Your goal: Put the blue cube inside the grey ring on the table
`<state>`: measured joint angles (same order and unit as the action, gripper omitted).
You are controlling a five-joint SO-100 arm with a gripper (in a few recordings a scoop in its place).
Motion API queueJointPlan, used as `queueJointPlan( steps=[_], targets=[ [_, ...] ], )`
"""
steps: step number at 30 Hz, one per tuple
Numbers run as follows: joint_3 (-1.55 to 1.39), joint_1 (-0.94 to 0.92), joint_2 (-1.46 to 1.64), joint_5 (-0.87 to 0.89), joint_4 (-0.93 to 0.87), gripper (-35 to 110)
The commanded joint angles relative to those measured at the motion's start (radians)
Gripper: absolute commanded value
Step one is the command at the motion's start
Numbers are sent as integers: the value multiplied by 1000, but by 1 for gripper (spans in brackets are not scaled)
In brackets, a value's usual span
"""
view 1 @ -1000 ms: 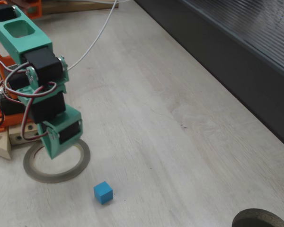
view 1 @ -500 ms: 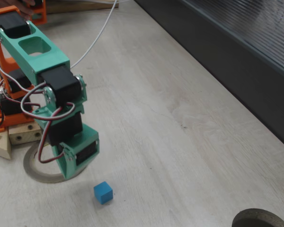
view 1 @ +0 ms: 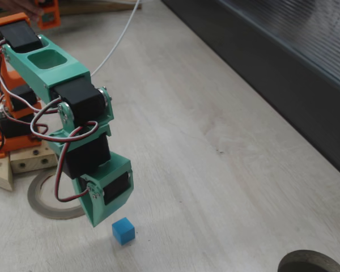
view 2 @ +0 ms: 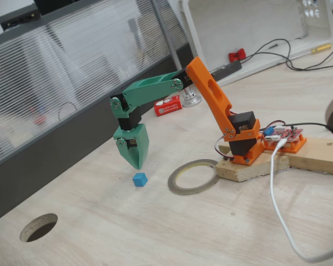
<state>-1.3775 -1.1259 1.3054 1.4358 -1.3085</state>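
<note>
Approach step: gripper [view 2: 137, 164] poised just above blue cube [view 2: 139, 179] on table [view 1: 215, 170], apparently closed and empty, cube beside grey ring [view 2: 193, 177]; next, open jaws, descend over cube, grasp.

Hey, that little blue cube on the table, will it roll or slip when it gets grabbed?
The blue cube sits flat on the table, so it probably won't roll. Its matte, flat faces likely grip well. Being small, it may skid if the hand nudges it.
</note>
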Motion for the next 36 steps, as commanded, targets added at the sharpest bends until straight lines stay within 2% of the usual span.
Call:
queueJointPlan(
  steps=[1, 36],
  targets=[
    [25, -14, 12, 12, -8, 0],
    [28, -6, -52, 18, 11, 0]
  ],
)
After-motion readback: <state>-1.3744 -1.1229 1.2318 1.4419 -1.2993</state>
